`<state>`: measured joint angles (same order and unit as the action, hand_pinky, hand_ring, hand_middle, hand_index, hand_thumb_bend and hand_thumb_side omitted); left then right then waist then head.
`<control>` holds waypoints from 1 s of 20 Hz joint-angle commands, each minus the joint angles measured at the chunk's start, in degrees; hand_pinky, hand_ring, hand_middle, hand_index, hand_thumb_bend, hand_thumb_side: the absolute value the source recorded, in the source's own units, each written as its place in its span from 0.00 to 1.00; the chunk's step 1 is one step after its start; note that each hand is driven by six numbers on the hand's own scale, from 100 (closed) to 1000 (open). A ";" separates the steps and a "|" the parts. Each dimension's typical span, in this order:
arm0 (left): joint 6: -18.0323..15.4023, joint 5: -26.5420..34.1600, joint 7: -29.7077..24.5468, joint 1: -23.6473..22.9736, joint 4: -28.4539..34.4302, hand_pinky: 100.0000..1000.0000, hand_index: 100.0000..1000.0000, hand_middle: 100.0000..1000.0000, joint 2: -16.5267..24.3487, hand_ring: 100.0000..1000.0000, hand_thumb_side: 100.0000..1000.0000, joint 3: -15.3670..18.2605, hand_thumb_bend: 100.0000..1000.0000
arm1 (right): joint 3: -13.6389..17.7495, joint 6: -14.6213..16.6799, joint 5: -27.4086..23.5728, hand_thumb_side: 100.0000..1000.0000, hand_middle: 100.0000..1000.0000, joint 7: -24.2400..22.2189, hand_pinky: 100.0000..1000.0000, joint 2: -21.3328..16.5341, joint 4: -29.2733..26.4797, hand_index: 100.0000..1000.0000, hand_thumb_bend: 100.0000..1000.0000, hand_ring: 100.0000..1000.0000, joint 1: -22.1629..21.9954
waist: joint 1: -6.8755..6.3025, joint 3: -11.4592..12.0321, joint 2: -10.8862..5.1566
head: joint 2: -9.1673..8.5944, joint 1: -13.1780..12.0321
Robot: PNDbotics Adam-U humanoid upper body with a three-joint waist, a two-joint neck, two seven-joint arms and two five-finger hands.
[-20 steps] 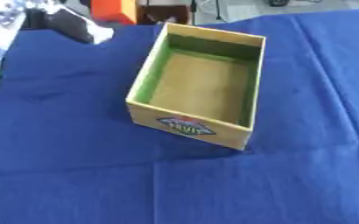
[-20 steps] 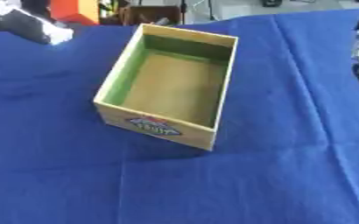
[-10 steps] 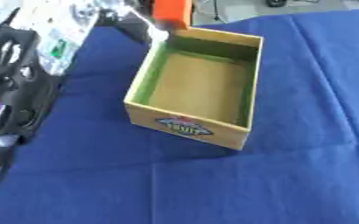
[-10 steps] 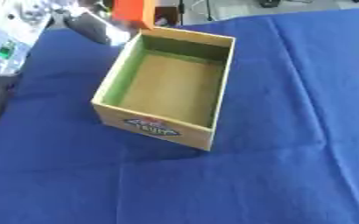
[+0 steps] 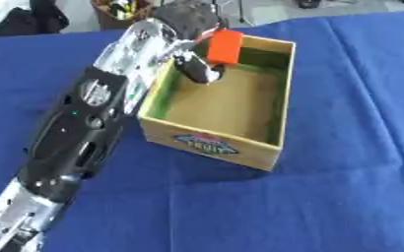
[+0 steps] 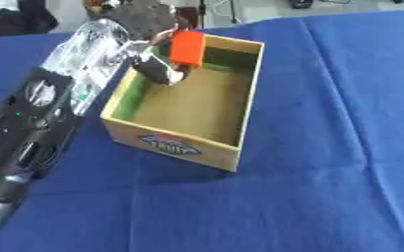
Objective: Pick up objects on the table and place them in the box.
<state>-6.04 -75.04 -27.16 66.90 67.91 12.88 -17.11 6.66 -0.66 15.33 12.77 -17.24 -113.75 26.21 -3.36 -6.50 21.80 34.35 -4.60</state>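
one orange block (image 5: 225,47) pinched in your left hand (image 5: 188,29), hanging over the box (image 5: 218,145) at its 12 o'clock end; open floor lies toward 6 o'clock.

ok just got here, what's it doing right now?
The robot's left hand is holding an orange block over the far end of the open cardboard box, which sits on the blue tablecloth. The block is not yet released, and the box floor looks bare. The right hand shows only as a dark sliver at the right edge of the right eye view.
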 commanded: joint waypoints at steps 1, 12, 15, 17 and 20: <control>-0.55 -0.47 0.34 0.39 -0.57 0.27 0.57 0.31 -0.35 0.43 0.36 -0.41 0.00 | 0.10 -0.02 -0.37 0.46 0.52 0.33 0.71 -0.37 -0.85 0.74 0.00 0.59 0.69 | 0.38 -0.12 -1.10 | -0.68 0.26; -1.73 0.66 0.50 -1.23 -2.37 0.36 0.79 0.52 -1.74 0.55 0.46 -1.20 0.00 | 0.08 -0.10 -0.34 0.46 0.52 0.27 0.71 -0.09 -0.85 0.74 0.00 0.59 0.80 | 0.36 -0.24 -0.63 | -0.94 0.66; -1.80 0.59 0.59 -1.44 -2.08 0.36 0.89 0.65 -1.67 0.59 0.45 -1.21 0.00 | 0.10 -0.13 -0.29 0.46 0.52 0.23 0.71 -0.05 -0.85 0.74 0.00 0.59 0.71 | 0.31 -0.28 -0.62 | -1.05 0.76; -1.90 0.30 0.56 -1.50 -1.89 0.43 0.93 0.73 -1.61 0.67 0.54 -1.23 0.08 | 0.11 -0.20 -0.23 0.46 0.52 0.16 0.71 0.00 -0.85 0.74 0.00 0.59 0.61 | 0.26 -0.29 -0.64 | -1.08 0.79; -1.94 -0.86 0.36 -1.50 -1.53 0.62 1.00 0.90 -1.41 0.82 0.72 -1.13 0.36 | 0.11 -0.32 -0.16 0.46 0.52 0.09 0.71 0.02 -0.85 0.74 0.00 0.59 0.55 | 0.24 -0.28 -0.68 | -1.08 0.86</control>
<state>-7.82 -75.42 -26.85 64.47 64.99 10.98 -18.31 6.67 -0.82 15.21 12.85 -16.82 -113.75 26.22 -3.42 -6.68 22.30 33.87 -3.86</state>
